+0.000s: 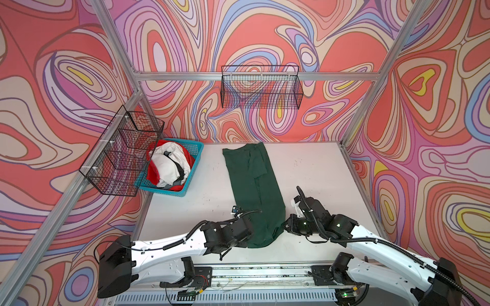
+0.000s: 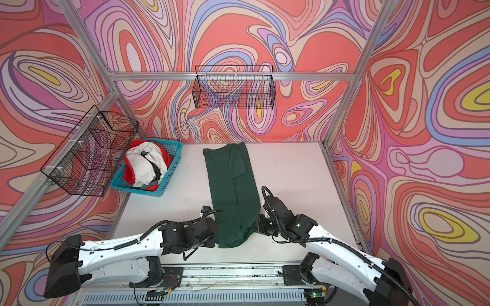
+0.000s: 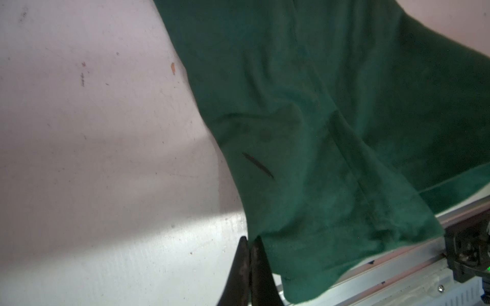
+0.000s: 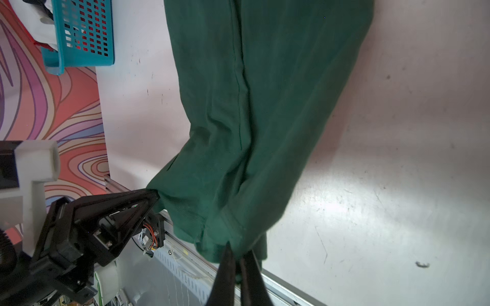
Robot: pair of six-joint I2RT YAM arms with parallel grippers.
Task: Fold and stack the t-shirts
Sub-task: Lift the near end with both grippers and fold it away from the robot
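We log left arm (image 1: pixel 159 246) and right arm (image 1: pixel 371 246) stretched low, wrists turned inward toward each other. We see left gripper (image 3: pixel 249 239) and right gripper (image 4: pixel 238 250) pinched closed on shirt (image 1: pixel 254 185) hem.

Both top views hang high over the table's (image 1: pixel 313 169) near edge, looking steeply down toward the back wall (nearly the same picture twice). Each wrist camera sits close to the green t-shirt (image 3: pixel 318 106), sharing its near end; the right wrist one also catches the blue basket (image 4: pixel 79 31).
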